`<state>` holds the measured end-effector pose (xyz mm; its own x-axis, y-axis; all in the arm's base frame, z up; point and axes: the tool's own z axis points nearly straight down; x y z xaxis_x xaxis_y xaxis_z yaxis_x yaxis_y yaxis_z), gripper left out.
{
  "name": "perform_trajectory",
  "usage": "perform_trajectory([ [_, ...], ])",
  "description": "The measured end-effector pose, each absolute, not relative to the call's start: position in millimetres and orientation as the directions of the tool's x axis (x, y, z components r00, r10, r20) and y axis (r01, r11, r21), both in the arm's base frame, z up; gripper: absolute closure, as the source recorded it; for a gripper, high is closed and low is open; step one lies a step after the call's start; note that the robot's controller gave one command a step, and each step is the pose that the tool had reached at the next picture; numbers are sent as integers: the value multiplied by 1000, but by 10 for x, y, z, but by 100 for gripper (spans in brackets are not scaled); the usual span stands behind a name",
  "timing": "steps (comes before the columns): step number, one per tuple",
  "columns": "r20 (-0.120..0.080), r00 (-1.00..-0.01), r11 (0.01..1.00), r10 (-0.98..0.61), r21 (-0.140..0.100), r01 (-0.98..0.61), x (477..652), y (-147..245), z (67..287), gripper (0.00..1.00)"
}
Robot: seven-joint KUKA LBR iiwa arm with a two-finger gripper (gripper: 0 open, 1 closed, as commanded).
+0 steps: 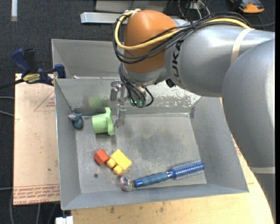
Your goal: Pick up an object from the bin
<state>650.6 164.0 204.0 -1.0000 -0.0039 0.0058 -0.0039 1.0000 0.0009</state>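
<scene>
Arm (210, 57) — gripper (119, 113) beside back-wall green cup (102, 123)

Floor (26, 35): dark, fine-textured covering. One flat grey metal bar (103, 17) lies on it at the far side. Thin light grey cables (8, 87) cross it at the left edge. Orange item (250, 5): far right corner. Lighting: even, shadows soft

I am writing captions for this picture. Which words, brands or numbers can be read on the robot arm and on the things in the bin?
"UK": dark letters on the grey arm, next to its orange cover; the rest of the word is hidden.
Green cup, orange block, yellow block, blue brush: no text can be read.
</scene>
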Motion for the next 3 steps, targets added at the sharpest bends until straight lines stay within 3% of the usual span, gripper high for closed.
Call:
perform_trajectory([
  [1, 5, -999, 999, -37, 3, -37, 6337, 2520, 1352, 0],
  [2, 3, -1000, 1000, 4, 0, 4, 6443, 2370, 792, 0],
  [3, 7, -980, 980, 200, 2, 200, 6524, 2251, 706, 0],
])
